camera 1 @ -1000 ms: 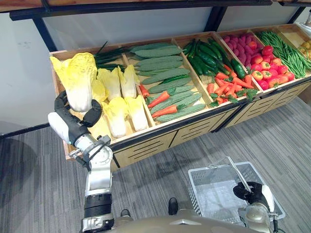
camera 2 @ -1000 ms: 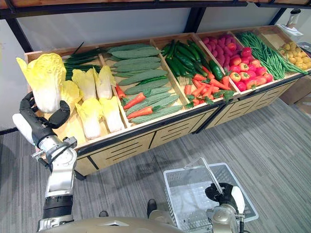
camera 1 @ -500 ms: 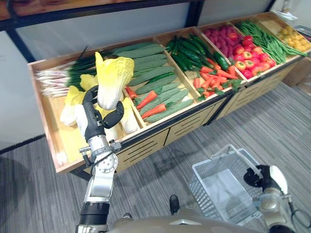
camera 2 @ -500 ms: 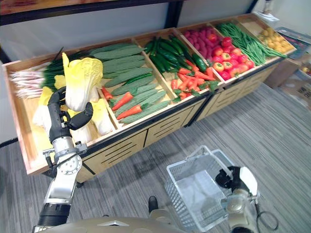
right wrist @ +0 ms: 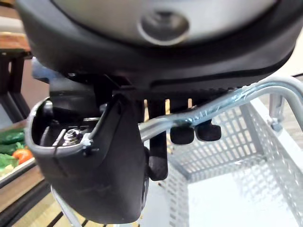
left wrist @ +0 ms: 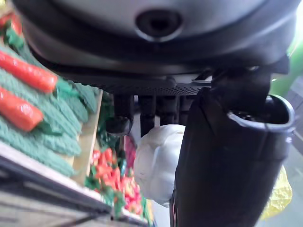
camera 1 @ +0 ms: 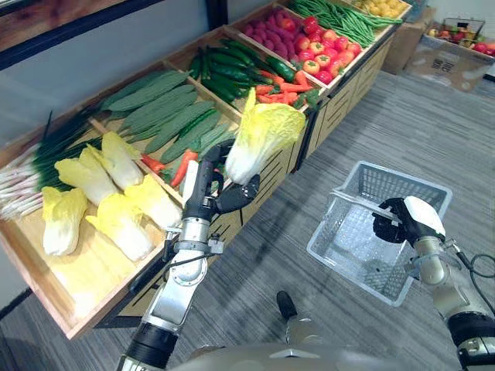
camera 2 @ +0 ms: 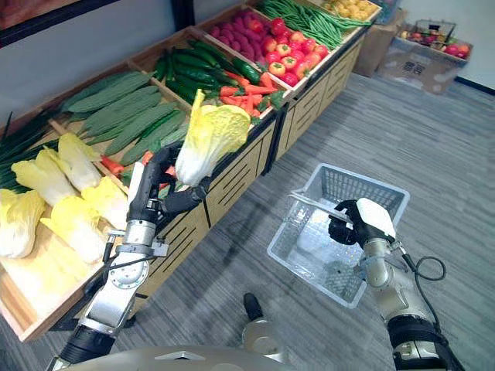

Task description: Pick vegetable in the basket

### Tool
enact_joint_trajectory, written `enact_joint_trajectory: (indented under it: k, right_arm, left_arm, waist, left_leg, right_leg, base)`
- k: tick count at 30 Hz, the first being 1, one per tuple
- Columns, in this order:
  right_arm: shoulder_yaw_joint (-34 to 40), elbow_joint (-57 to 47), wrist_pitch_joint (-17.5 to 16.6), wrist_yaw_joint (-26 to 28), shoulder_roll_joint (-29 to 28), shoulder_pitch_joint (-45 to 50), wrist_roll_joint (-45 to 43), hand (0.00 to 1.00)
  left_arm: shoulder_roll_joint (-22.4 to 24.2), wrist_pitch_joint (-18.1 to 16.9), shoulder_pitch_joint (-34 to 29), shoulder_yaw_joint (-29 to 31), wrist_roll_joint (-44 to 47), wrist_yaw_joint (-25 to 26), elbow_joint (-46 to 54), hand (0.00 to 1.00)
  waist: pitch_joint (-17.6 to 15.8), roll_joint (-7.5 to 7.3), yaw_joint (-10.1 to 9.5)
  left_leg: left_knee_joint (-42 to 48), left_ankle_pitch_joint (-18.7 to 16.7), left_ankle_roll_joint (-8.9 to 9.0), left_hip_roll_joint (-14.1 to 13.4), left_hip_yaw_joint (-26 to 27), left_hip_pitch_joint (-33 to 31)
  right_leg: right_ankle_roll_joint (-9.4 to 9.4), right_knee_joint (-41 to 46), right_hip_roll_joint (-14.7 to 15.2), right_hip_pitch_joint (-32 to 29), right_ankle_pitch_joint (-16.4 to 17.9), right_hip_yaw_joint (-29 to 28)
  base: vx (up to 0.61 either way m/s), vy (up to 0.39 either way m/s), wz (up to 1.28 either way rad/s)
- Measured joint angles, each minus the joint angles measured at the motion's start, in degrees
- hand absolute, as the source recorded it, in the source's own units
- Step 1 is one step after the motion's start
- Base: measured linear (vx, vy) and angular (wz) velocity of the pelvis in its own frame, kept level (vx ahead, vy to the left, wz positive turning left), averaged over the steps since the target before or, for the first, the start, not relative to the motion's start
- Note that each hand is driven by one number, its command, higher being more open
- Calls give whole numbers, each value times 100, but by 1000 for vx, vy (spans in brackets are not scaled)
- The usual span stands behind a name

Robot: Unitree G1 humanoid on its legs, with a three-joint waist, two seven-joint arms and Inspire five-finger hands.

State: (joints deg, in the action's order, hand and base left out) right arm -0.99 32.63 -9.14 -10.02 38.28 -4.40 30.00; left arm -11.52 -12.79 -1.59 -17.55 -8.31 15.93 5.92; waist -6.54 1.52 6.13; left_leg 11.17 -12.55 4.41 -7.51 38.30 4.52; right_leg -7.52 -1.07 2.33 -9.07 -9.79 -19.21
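The napa cabbage (camera 1: 259, 139) hangs above the produce stand's (camera 1: 338, 97) front edge, its white base clamped in my left hand (camera 1: 206, 179). My right hand (camera 1: 404, 222) is curled round the basket's (camera 1: 387, 179) handle. Mid-carry, I judge; next, across and down into the basket.

I'm seeing the basket (camera 1: 379, 182) showing as pale plastic mesh, its handle (right wrist: 236, 100) gleaming as smooth bright metal. The stand (camera 1: 62, 286) is looking like matt light wood, and the cabbage (camera 1: 259, 139) leaves are reading crinkled and slightly waxy.
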Motion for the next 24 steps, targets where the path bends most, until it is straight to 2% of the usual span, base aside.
enact_joint_trajectory:
  k: [3,4,8,11,16,24]
  right_arm:
    - [-131,-32,0,44,12,-95,-167,0]
    - [-259,-177,-3,78,76,-145,-242,0]
    - [-460,-444,-44,118,260,-271,-615,0]
    - [-598,-450,-42,119,260,-516,-734,0]
    - [-789,-562,-44,120,247,-761,-1049,0]
    - [-792,-853,-40,129,242,-781,-1610,0]
  left_arm:
    - [-237,-126,3,-283,379,-182,125,0]
    - [-536,-257,108,-532,632,-348,142,0]
    - [-987,-464,534,-1126,1022,-812,150,0]
    - [-1051,-504,701,-1392,1117,-993,153,0]
    - [-1236,-512,864,-1619,1593,-1247,243,0]
    - [-1397,-649,1042,-2047,1986,-1572,1109,0]
  waist:
    - [-50,6,7]
    - [-91,34,-11]
    - [-200,70,-57]
    - [-263,119,-69]
    - [-285,138,-153]
    - [-347,267,-277]
  left_leg:
    - [294,-150,50,-159,187,-9]
    - [519,-283,75,-290,312,-10]
    - [894,-529,110,-484,601,-22]
    - [1133,-680,134,-616,787,-16]
    - [1231,-726,169,-682,1046,-5]
    - [1273,-747,200,-708,1162,6]
  right_leg:
    - [9,-19,-97,-1,-31,-149]
    - [20,-30,-178,11,-54,-248]
    - [21,-135,-282,7,-136,-494]
    - [10,-206,-362,6,-207,-653]
    - [-1,-202,-442,-91,-278,-819]
    - [-29,-183,-449,-94,-309,-871]
  base:
    - [-15,-26,-34]
    - [-24,-22,-45]
    - [-24,3,-40]
    - [20,31,-35]
    - [39,52,-23]
    - [5,23,-3]
